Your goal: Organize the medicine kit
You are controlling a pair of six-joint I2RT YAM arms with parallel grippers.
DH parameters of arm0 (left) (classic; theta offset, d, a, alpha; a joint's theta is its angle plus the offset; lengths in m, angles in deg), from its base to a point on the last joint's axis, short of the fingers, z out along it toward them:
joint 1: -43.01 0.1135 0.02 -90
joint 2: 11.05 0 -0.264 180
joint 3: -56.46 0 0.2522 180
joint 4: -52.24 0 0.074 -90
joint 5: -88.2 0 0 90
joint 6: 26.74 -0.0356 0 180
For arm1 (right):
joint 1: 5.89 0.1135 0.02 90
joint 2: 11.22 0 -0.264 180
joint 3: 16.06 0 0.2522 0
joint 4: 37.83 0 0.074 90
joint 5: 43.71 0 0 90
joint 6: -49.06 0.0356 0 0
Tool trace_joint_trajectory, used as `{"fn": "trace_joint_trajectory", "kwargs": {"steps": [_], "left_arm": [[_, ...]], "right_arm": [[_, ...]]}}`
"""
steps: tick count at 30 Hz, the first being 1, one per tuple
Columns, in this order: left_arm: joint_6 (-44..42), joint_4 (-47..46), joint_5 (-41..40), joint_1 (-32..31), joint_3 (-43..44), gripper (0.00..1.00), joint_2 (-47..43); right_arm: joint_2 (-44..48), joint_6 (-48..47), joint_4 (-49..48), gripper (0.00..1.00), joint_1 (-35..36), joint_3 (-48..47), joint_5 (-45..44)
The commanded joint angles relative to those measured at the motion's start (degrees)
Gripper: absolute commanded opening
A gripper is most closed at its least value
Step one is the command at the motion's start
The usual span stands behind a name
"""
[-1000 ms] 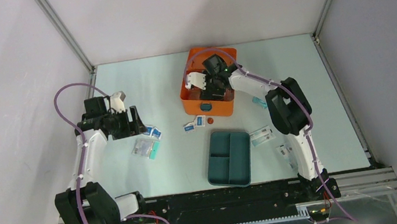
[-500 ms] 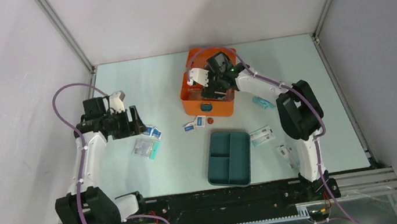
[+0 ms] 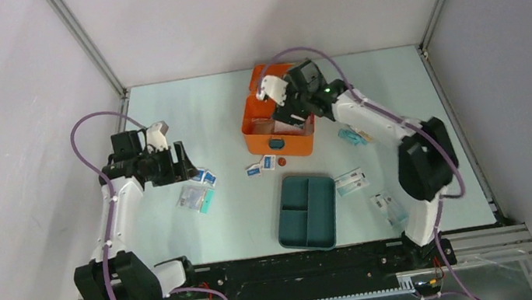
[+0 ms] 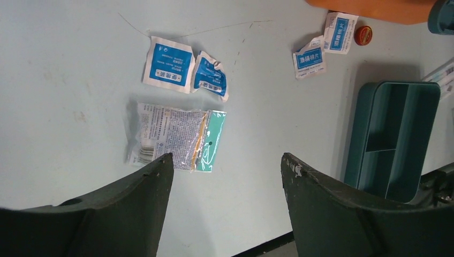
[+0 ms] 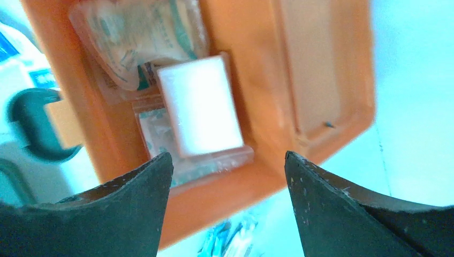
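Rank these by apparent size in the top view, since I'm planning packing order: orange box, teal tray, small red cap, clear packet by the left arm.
1. Orange box and teal tray: look alike, unranked.
2. Clear packet.
3. Red cap.

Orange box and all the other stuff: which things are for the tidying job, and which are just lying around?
For the job:
- medicine kit
- packets in the kit
- teal compartment tray
- blue-white sachets
- clear packet

Just there:
- table
- purple cables
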Motion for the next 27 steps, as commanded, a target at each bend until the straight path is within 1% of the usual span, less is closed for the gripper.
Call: {"fn": "trace_joint_trajectory", "kwargs": {"steps": [1, 3, 6, 8, 10, 11, 12, 14, 19, 24, 27], "left_arm": [[0.0, -1.0, 3.7, 0.0, 2.4, 0.77, 0.7], [-0.1, -1.1, 5.3, -0.8, 3.6, 0.77, 0.2], [-0.7, -1.2, 6.4, -2.3, 4.9, 0.77, -1.2], [-1.0, -1.5, 6.3, -3.5, 5.8, 0.76, -2.3], [-0.5, -1.9, 6.1, -4.8, 6.9, 0.76, -3.4], [0.0, -2.3, 6.5, -5.2, 7.2, 0.76, -4.4], [0.3, -2.7, 6.7, -6.1, 7.7, 0.76, -5.7], [1.0, -3.4, 7.4, -7.4, 7.7, 0.76, -8.2], [2.4, -4.9, 9.0, -8.8, 4.3, 0.76, -15.0], [0.7, -5.1, 9.7, -10.6, 1.0, 0.77, -20.9], [-0.4, -5.1, 9.3, -10.8, -0.8, 0.78, -21.9]], "right_arm": [[13.7, 11.6, -1.0, 0.80, -1.8, 0.4, 2.9], [17.8, 16.5, -0.7, 0.80, -3.8, 2.0, 4.7], [24.2, 20.1, -1.8, 0.78, -8.4, 7.5, 7.0], [26.5, 21.0, -2.3, 0.74, -11.7, 11.5, 7.4], [26.8, 22.2, -0.1, 0.62, -15.6, 13.5, 10.4], [26.5, 22.5, 0.9, 0.59, -18.3, 14.1, 11.8], [25.4, 23.0, 2.8, 0.53, -19.4, 14.3, 14.1], [23.0, 23.0, 4.9, 0.50, -21.8, 14.4, 14.6], [13.4, 20.4, 5.2, 0.52, -23.2, 13.4, 10.0], [3.9, 18.8, 6.4, 0.53, -24.1, 7.5, 4.6], [-1.5, 18.5, 6.7, 0.52, -24.5, 5.0, 3.1]]}}
